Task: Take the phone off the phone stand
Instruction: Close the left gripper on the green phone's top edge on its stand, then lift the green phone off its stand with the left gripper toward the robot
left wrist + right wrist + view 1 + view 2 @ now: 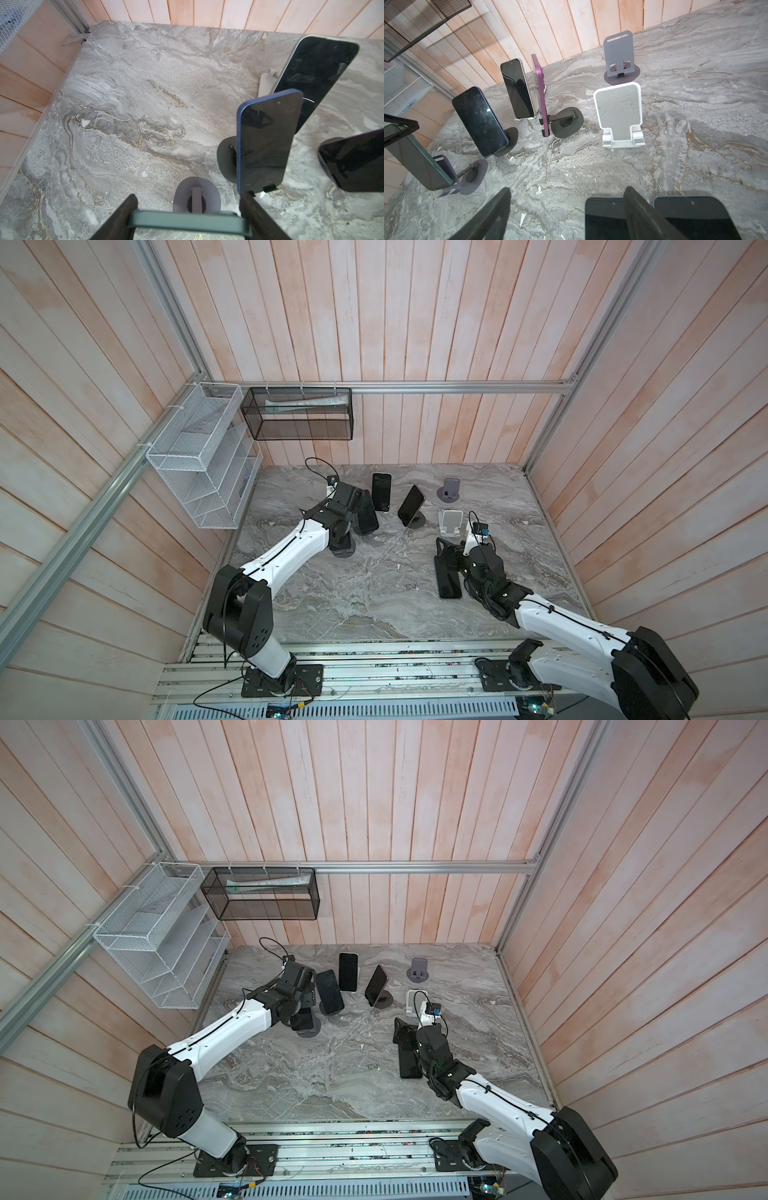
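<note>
Left wrist view: the left gripper (188,207) pinches the dark green phone (187,222) by its top edge, at its grey stand (180,195) on the left; the right gripper (564,197) gapes empty; the next move likely needs a straight lift clear of the lip.

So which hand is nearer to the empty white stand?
Right. The right hand is in front of the white stand; the left hand grips the green phone across the table.

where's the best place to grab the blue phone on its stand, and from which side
Pinch the blue phone across its two long edges near the top, coming from above. It leans back, its bottom sits in the lip of the stand, and the upper half is free.
</note>
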You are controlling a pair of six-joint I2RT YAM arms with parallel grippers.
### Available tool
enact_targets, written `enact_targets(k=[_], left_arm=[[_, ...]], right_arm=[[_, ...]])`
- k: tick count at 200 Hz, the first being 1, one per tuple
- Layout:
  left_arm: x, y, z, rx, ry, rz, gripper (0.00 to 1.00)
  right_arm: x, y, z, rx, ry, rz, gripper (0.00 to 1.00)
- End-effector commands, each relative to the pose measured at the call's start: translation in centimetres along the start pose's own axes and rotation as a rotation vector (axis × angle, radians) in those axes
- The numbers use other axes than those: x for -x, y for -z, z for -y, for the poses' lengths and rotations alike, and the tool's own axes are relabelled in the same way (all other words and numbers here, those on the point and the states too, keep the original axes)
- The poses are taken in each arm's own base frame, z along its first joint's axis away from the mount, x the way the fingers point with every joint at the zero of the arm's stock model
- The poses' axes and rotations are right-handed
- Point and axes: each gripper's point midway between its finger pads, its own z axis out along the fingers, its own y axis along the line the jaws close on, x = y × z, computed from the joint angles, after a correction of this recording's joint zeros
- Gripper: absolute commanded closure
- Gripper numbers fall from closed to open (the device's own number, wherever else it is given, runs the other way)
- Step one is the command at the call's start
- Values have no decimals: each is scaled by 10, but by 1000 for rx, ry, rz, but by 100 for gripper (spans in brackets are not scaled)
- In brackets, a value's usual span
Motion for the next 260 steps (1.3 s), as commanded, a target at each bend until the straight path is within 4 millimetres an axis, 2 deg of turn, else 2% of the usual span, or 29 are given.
enact_targets(k=[1, 107, 134, 165, 183, 229, 260], left_arm=[[15, 10, 4, -37, -4, 48, 46], [23, 34, 18, -25, -90, 88, 51], [25, 45, 27, -21, -124, 105, 52], [20, 60, 47, -41, -155, 107, 52], [9, 68, 62, -76, -153, 86, 53], [-33, 81, 112, -178, -160, 10, 54], [-75, 78, 133, -216, -152, -99, 54]], right_arm=[[7, 2, 5, -15, -18, 33, 14], [10, 5, 5, -10, -17, 53, 16], [10, 6, 6, -11, -19, 55, 17], [8, 4, 10, -34, -22, 49, 17], [9, 4, 14, -57, -26, 56, 17], [13, 8, 18, -80, -24, 77, 17], [19, 10, 28, -141, 8, 99, 17]])
